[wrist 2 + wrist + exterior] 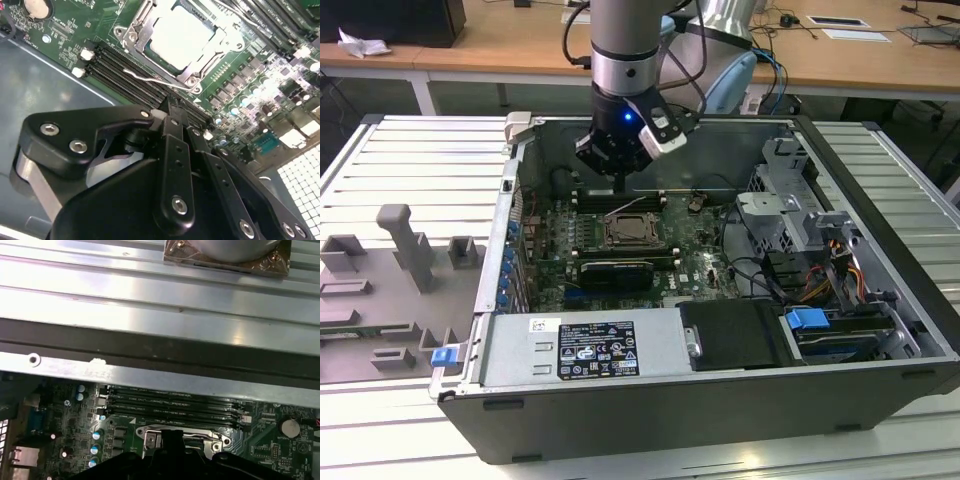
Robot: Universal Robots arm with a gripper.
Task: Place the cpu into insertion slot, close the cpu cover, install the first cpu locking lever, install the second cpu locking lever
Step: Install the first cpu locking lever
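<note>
I read the cpu (181, 37) as already seated in the insertion slot (131, 44), its pale face showing through the window of the cpu cover (212, 59), which appears to lie closed over it, so I judge the first two steps done. In the second wrist view a thin wire locking lever (150, 79) runs along the socket edge nearest the black memory slots (125, 75), though I cannot tell whether it is latched. My hand (172, 112) hangs just beside the socket, over the memory slots, fingers drawn together and gripping nothing.
</note>
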